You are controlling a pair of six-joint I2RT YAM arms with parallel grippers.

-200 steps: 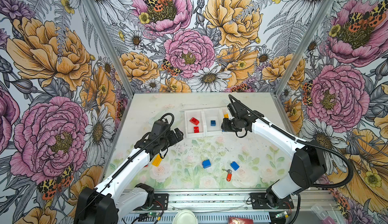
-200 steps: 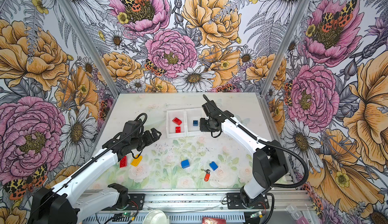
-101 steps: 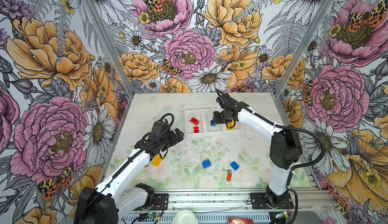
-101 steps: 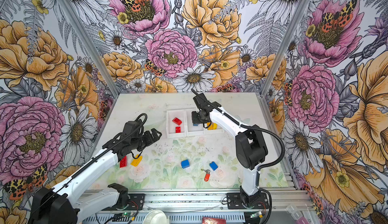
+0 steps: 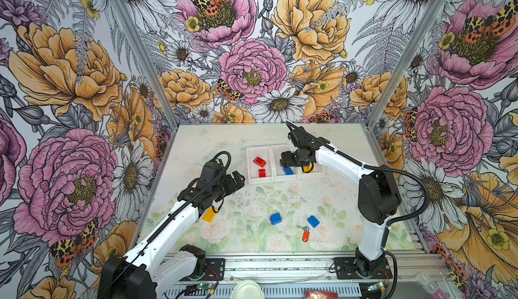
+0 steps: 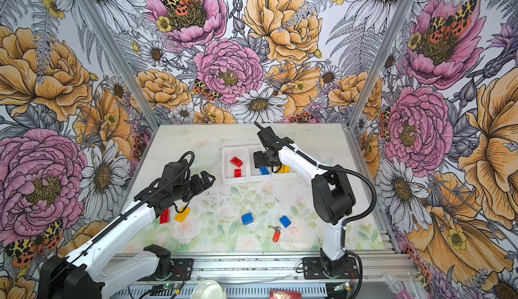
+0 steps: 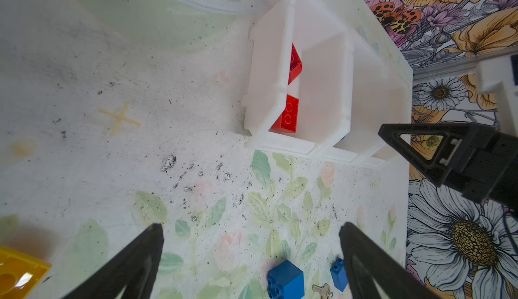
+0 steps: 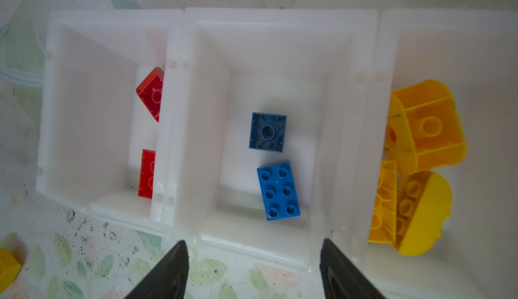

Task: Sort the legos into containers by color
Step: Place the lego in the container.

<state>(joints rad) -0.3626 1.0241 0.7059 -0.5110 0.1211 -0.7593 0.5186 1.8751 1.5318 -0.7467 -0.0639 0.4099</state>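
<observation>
The containers (image 5: 284, 178) are three joined white bins at the back of the table. In the right wrist view the left bin (image 8: 84, 115) holds two red legos, the middle bin (image 8: 280, 45) two blue ones (image 8: 267, 132) (image 8: 279, 191), and the right bin several yellow ones (image 8: 426, 132). My right gripper (image 8: 252, 244) (image 5: 286, 163) hangs open over the middle bin, holding nothing. Open and empty too, my left gripper (image 7: 251, 227) (image 5: 235, 178) hovers left of the bins. Loose on the table lie a yellow lego (image 5: 209, 215), two blue legos (image 5: 275, 218) (image 5: 313, 221) and a red lego (image 6: 164, 216).
An orange-red key tag with a metal key (image 5: 305, 236) lies beside the right-hand loose blue lego. A white round dish (image 5: 246, 290) sits beyond the front rail. Flowered walls close in the back and both sides.
My right gripper has swung left from the bins' right end to above the middle bin, and its jaws have opened. The left arm has not moved.
</observation>
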